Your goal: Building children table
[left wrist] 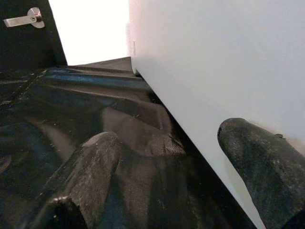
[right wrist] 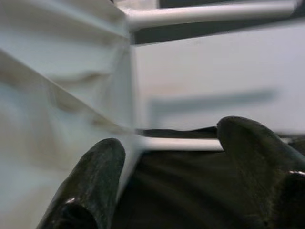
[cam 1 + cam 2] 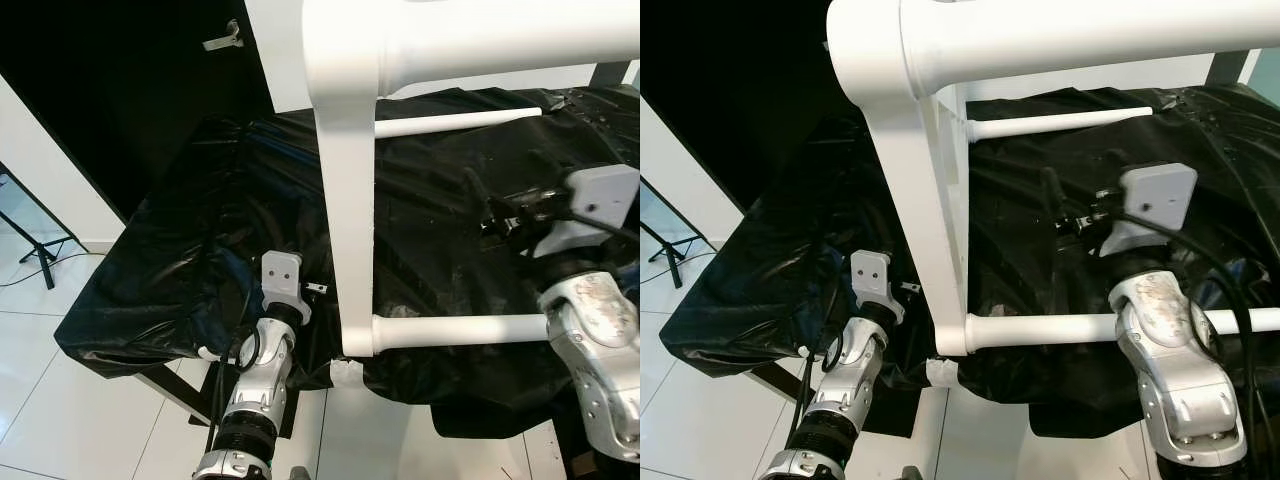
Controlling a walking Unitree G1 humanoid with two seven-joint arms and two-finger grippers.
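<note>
white table frame [image 3: 345, 200] stands on my black-covered desk [image 3: 180, 260]. mid-assembly, i judge. left tool [image 1: 167, 162], fingers apart, sits beside its leg; right tool [image 2: 167, 167], also apart, faces the rails. next: grip and steady it.

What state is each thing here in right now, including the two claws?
White table frame: partly built, standing on the black sheet.
Black sheet: spread out, wrinkled.
Left gripper: open, beside the frame's leg.
Right gripper: open, holding nothing.
Door handle: level.
</note>
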